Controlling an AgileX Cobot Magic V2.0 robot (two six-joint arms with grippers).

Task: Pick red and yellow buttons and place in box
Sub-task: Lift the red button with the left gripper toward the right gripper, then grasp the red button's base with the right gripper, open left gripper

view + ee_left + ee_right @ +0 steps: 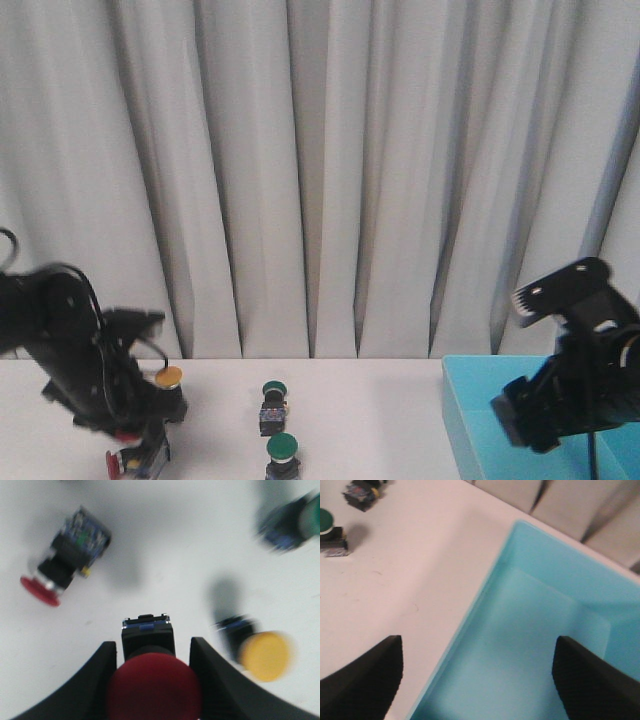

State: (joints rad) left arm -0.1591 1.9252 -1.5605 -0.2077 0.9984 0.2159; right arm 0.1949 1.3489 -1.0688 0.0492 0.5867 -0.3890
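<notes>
Red button [154, 682] sits gripped in our left end effector [152, 680]; right end effector [477, 675] gapes empty; blurred motion risks slipping.

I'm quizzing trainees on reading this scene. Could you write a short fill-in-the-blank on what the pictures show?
1. The left gripper grips a button with a ___ cap.
2. The right gripper is open above the box, whose colour is ___.
3. The yellow button rests on the ___.

Missing words: red; turquoise; table
</notes>
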